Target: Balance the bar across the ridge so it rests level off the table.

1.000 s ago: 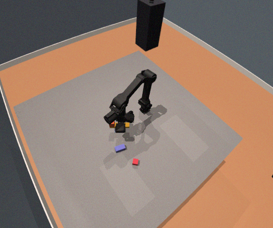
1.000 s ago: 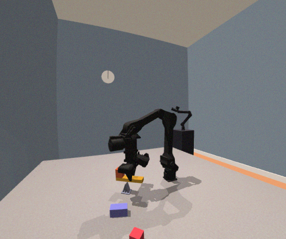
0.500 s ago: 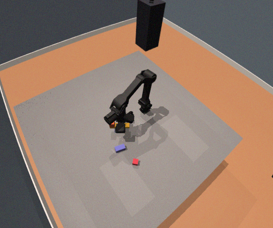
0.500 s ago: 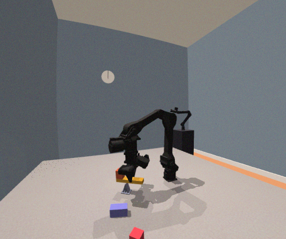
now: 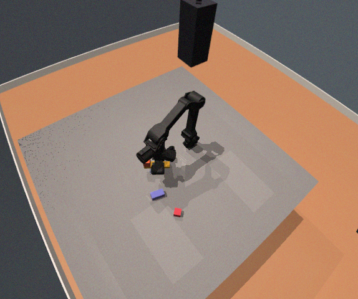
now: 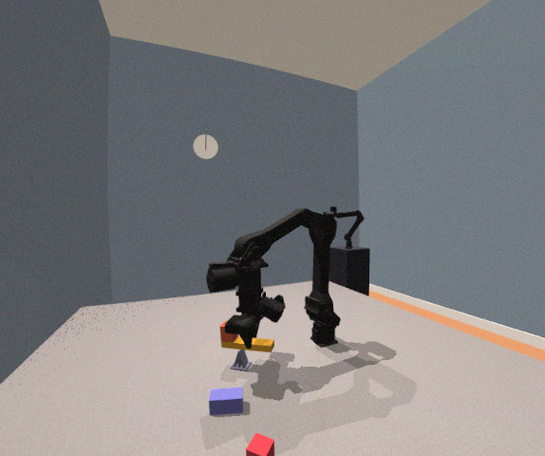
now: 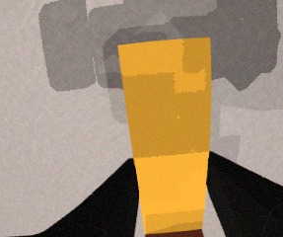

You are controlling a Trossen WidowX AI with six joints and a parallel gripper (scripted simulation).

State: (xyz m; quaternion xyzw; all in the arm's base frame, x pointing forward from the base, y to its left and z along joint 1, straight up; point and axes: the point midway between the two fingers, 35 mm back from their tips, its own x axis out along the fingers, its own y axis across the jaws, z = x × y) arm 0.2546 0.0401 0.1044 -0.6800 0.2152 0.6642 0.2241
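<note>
The gripper [image 5: 157, 167] [image 6: 248, 342] [image 7: 171, 162] is clamped on the yellow bar [image 5: 166, 164] [image 6: 261, 344] [image 7: 168, 114], its 2 dark fingers pressed against the bar's long sides. In the wrist view, the bar's far end reaches out beyond the fingers, with shadow across part of its upper face. An orange-red block [image 5: 146, 164] [image 6: 227, 333] sits on 1 end of the bar, at the left in the exterior view; the opposite end carries no block.

The bar is held off the table [image 5: 108, 193] [image 6: 130, 372] [image 7: 42, 148], directly above the small grey ridge [image 6: 241, 362]. In the exterior view, the bar's underside is right at the ridge's peak; whether the 2 touch cannot be told. The bar looks close to level there, dipping slightly toward the right of that view.

Above the gripper, the black arm [image 5: 174, 114] [image 6: 280, 233] bends up and over, then comes down to its base on the table. Farther out, 1 blue-violet block [image 5: 157, 194] [image 6: 226, 401] lies on the table near the ridge, and 1 small red cube [image 5: 177, 212] [image 6: 260, 446] rests beyond it, apart from it. On the far wall hangs 1 round white clock [image 6: 205, 146].
</note>
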